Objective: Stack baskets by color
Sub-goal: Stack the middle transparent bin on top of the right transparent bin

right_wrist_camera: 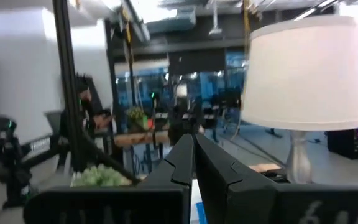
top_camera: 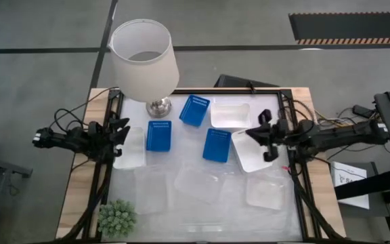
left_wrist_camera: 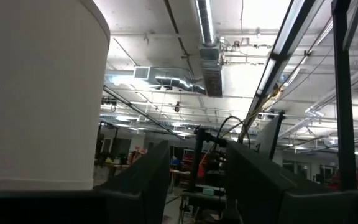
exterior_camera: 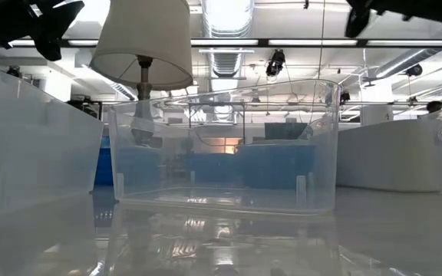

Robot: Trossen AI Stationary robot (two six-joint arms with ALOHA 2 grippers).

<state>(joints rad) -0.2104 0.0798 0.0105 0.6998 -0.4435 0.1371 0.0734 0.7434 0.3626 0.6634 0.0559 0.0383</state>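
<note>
- High view: lamp rises closest; below it nine baskets lie single on the table — blue, white, clear among them. Nothing is stacked, I judge.
- Low view: clear basket fills the front.
- Left wrist view: left claw is partly open, empty.
- Right wrist view: right claw is pinched closed, empty.

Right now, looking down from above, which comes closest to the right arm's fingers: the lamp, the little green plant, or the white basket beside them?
1. White basket, right beside the right gripper, partly beneath it.
2. Lamp, far side, toward the left.
3. Green plant, near left corner.
</note>
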